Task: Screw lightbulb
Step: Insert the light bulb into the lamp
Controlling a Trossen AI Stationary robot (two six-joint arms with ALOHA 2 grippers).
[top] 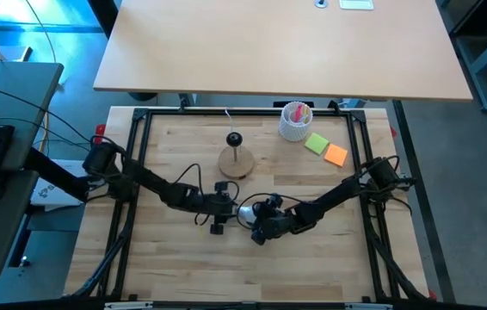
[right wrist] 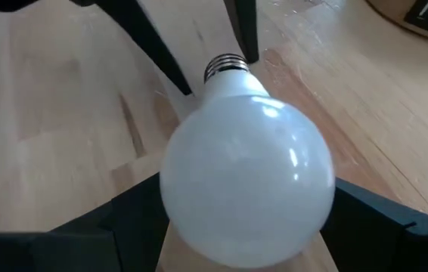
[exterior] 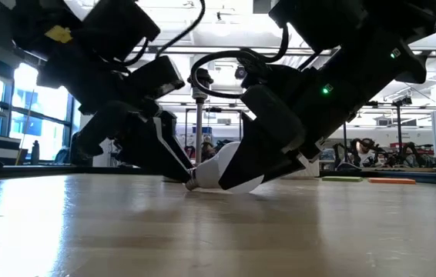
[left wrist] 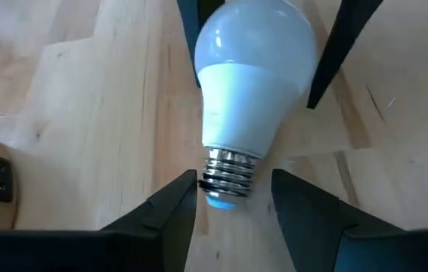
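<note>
Lightbulb [left wrist: 248,98] between right hand's [right wrist: 248,219] fingers, base toward left hand [left wrist: 233,208].

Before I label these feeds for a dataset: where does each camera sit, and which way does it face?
High: overhead, looking down; both arms meet at the lightbulb.
Low: table height, level across; both arms flank the bulb.
Left wrist: faces the bulb's screw base, own fingers beside it.
Right wrist: faces the bulb's dome, own fingers around it.
All four share the bulb.
</note>
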